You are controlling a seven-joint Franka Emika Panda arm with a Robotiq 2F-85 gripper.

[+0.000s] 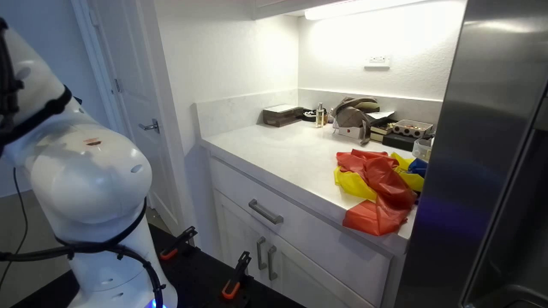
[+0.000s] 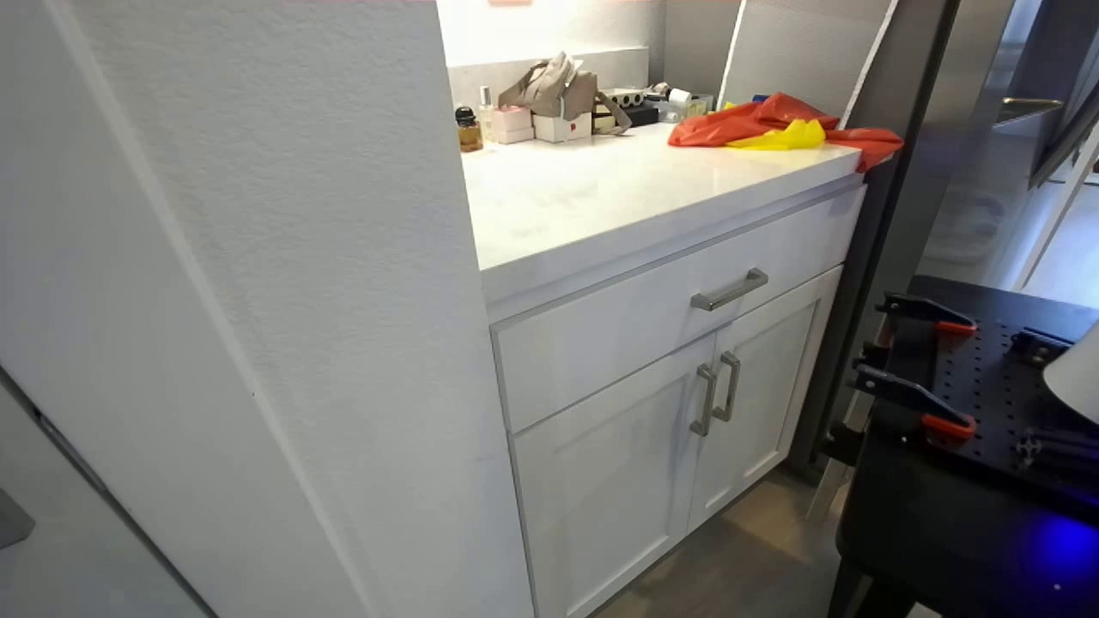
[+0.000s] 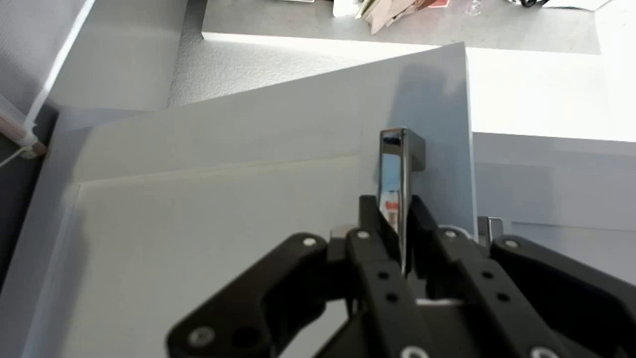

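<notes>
Well, the tool [image 3: 394,211] looks clamped on the door handle [image 3: 399,186]; an off-angle tug could make that smooth metal slip.

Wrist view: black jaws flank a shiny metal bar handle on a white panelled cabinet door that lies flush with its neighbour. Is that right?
Not flush: the wrist view shows the white panelled cabinet door ajar, at an angle to the neighbouring white door. The black jaws do flank its shiny metal bar handle.

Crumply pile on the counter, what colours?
The pile is orange-red, yellow, blue; best in an exterior view.
</notes>
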